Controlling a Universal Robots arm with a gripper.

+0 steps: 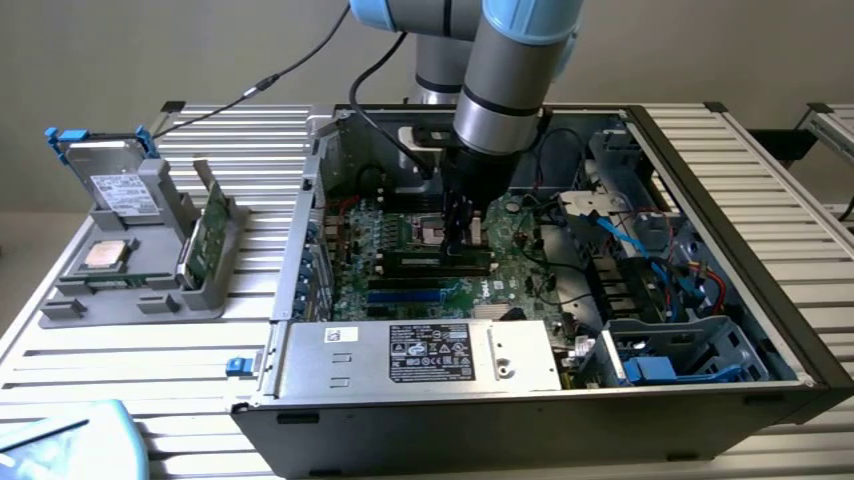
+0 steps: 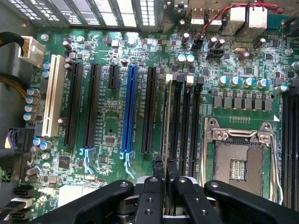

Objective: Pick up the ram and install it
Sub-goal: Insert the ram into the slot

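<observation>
Inside an open computer case [image 1: 534, 430] on a slatted metal tabletop [image 1: 147, 365], the gripper [image 2: 164, 165] pinches the ram [image 2: 167, 116] (seen edge-on), fingers nearly together, at the memory slots [image 2: 185, 121] beside the empty processor socket [image 2: 238, 163]; a plain wall [image 1: 120, 50] stands behind.

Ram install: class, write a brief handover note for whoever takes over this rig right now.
Pincer: shut on the ram, which is held edge-on.
Ram: inside the case, lined up with the memory slots, on their side away from the empty processor socket.
Done: ram picked up and brought to the slots.
Left: seating cannot be confirmed; pincer not yet released.
</observation>
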